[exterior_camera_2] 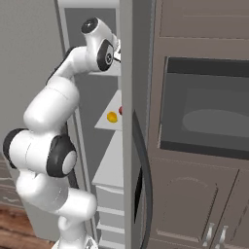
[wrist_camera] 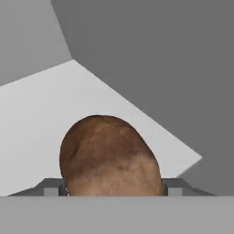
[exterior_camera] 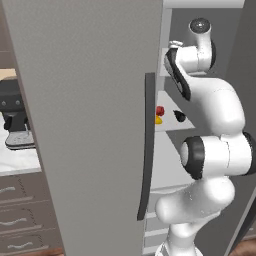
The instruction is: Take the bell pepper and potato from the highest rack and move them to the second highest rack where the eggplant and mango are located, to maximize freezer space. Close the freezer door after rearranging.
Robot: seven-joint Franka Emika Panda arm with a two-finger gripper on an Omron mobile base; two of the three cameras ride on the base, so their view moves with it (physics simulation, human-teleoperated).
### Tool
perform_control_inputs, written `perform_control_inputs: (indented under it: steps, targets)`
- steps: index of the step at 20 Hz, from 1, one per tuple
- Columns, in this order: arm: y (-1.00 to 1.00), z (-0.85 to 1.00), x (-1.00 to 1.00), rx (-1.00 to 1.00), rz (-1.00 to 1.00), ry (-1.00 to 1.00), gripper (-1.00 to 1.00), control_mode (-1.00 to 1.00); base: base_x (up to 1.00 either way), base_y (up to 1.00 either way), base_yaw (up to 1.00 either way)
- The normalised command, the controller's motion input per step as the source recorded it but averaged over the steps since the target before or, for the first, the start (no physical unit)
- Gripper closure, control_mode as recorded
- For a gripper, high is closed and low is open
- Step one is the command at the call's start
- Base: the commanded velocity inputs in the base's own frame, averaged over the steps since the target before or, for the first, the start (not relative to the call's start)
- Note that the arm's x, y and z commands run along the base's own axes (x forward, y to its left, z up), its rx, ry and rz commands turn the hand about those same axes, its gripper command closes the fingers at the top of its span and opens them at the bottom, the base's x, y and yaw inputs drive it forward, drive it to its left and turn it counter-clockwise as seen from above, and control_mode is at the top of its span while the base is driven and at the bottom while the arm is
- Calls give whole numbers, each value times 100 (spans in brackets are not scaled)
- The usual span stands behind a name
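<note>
gripper (wrist_camera: 112, 192) jaws closed on the potato (wrist_camera: 109, 155), one finger tip on each side of it, sitting on top freezer shelf (wrist_camera: 41, 109); one shelf down: bell pepper (exterior_camera: 159, 110), mango (exterior_camera: 158, 120), eggplant (exterior_camera: 179, 116) further right; freezer door (exterior_camera: 90, 125) open

1. The arm (exterior_camera: 210, 165) rises from the base at about 5 o'clock in the left base view and climbs toward 1 o'clock.
2. Its dark-capped elbow joint (exterior_camera: 194, 157) bulges out sideways at mid-height.
3. Above the elbow the upper link leans back toward 12 o'clock, ending in the wrist (exterior_camera: 197, 47) near the top of that view.
4. In the right base view the wrist (exterior_camera_2: 99, 46) sits at about 11 o'clock and points toward 3 o'clock.
5. In the hand view the gripper (wrist_camera: 112, 187) is at 6 o'clock, its two fingertips (wrist_camera: 54, 188) pressed against either flank of the potato (wrist_camera: 109, 155).
</note>
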Motion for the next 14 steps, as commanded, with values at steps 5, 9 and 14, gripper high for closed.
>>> perform_control_inputs:
  steps: [5, 9, 14]
  targets:
    - [26, -17, -100, 0, 3, -19, 100, -100, 0, 0, 0]
    - [7, -9, -100, 0, 0, -6, 100, -100, 0, 0, 0]
    - [0, -37, -97, 6, 0, 3, 100, -100, 0, 0, 0]
